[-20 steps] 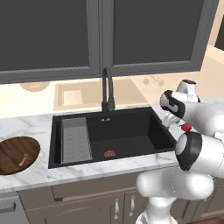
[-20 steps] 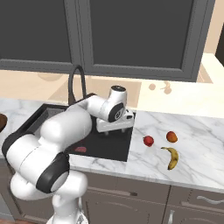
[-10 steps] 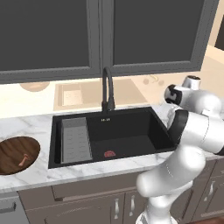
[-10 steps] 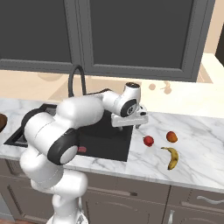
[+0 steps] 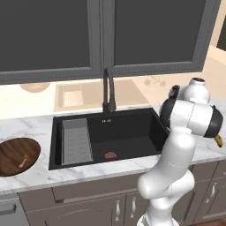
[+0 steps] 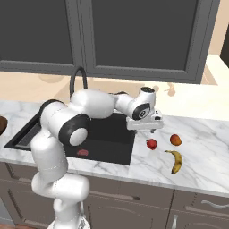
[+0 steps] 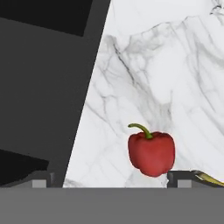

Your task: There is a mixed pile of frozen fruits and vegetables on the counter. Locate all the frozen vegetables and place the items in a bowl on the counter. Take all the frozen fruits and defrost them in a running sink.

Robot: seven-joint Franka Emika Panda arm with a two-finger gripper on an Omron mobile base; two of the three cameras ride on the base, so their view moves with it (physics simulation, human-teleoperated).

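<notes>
Right base view: the gripper [image 6: 144,127] hangs at centre frame over the white marble worktop [image 6: 201,154], just past the right edge of the black sink [image 6: 117,145], its jaws spread wide and holding nothing. Directly below and slightly right of it lies the red bell pepper [image 6: 152,144]; the orange-red round fruit [image 6: 175,140] sits just beside the pepper to the right, and the yellow banana [image 6: 175,161] lies near both, lower in the frame. All three rest on the worktop, apart from one another. Hand view: the red bell pepper [image 7: 151,152], with a green stem, rests on the marble at lower centre-right, between the two finger tips [image 7: 183,178] at the bottom edge; the sink rim crosses the left half. Left base view: the dark wooden bowl [image 5: 9,152] stands at far left on the worktop, close beside the sink [image 5: 128,139], with a tan-brown stick-like piece [image 5: 23,162] inside it. A black gooseneck faucet [image 5: 108,90] rises behind the basin.
</notes>
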